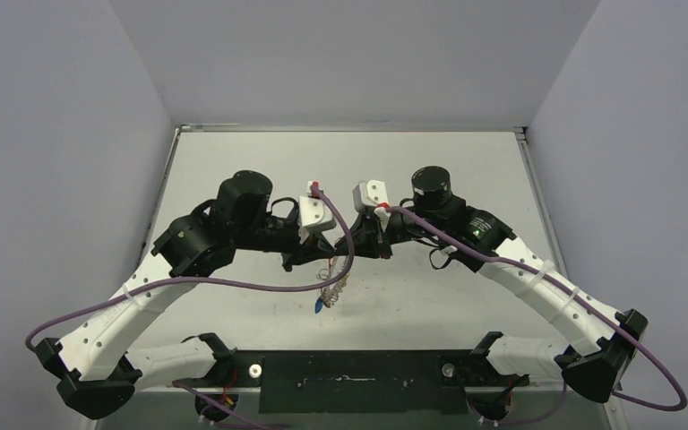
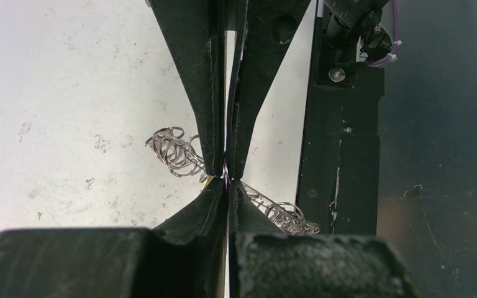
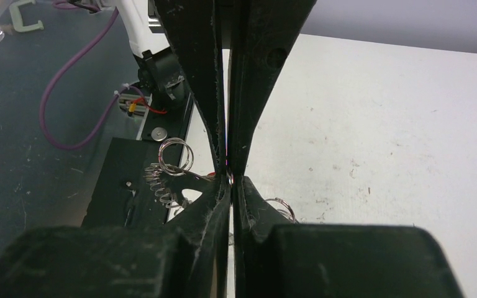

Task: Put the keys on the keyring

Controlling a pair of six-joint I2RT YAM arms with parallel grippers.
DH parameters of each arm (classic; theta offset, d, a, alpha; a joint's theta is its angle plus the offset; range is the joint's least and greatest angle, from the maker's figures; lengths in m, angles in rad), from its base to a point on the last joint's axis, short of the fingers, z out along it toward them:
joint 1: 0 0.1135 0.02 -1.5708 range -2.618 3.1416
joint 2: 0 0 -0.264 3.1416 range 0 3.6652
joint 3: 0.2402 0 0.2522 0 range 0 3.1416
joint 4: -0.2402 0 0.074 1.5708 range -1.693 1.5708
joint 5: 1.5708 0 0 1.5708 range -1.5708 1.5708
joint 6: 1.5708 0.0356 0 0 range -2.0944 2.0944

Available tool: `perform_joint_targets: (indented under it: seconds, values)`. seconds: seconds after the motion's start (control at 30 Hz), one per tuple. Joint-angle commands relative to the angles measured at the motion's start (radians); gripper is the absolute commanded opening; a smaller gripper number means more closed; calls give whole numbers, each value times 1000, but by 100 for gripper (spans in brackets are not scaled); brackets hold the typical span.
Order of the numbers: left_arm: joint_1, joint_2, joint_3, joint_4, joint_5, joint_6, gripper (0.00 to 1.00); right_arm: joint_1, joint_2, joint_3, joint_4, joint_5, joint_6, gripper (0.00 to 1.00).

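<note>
Left claw [image 2: 228,189]: clenched, pads nipping the rim of the ring [image 1: 333,285], which hangs directly beneath the tips, clear of the table [image 2: 68,93]. Right claw [image 3: 230,186]: clenched likewise, tip to tip against the left. Whether it pinches the ring's rim, a loop or a key cannot be told, as the contact is buried between the pads. Blue tag [image 1: 320,305]: dangles below both claws at the ring's low end, its key too small to make out. Red-tagged key: a bit of red shows just left of the tips in the right wrist view. Judgement on the step in hand: this looks like a two-claw hold for working a key onto a loop. It would go best with one claw as a fixed anchor and the other making small, slow turns, since a pull apart could bend the fine wire or slip the thin rim. Views compared: the top camera alone shows the ring hanging and the blue tag. The left wrist camera shows loops [image 2: 175,151] fanned to either side of the pinch. The right wrist camera shows one large loop [image 3: 177,152] standing up left of the tips. Neither wrist view shows more than a bit of a tag.
</note>
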Motion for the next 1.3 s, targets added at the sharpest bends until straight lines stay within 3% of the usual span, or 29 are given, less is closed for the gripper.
perform_joint_targets:
  seconds: [0.0,0.07,0.17,0.5,0.83,1.1,1.27]
  values:
    - [-2,-66,-27,112,-22,-26,3,8,-18,-22,104,4,35,0]
    - [-2,-119,-78,166,-77,-54,18,7,-33,-38,150,10,63,0]
    - [-1,-218,-190,303,-145,-107,29,3,-58,-76,247,6,135,0]
    - [-1,-434,-480,667,-156,-270,34,-2,-94,-153,540,-21,337,0]
    - [-1,-416,-487,735,-144,-310,26,-1,-91,-155,553,-24,358,0]
    - [-1,-413,-480,674,-128,-302,0,-1,-98,-153,535,-2,347,0]
    - [-2,-436,-483,591,-136,-286,0,-2,-92,-152,586,9,380,0]
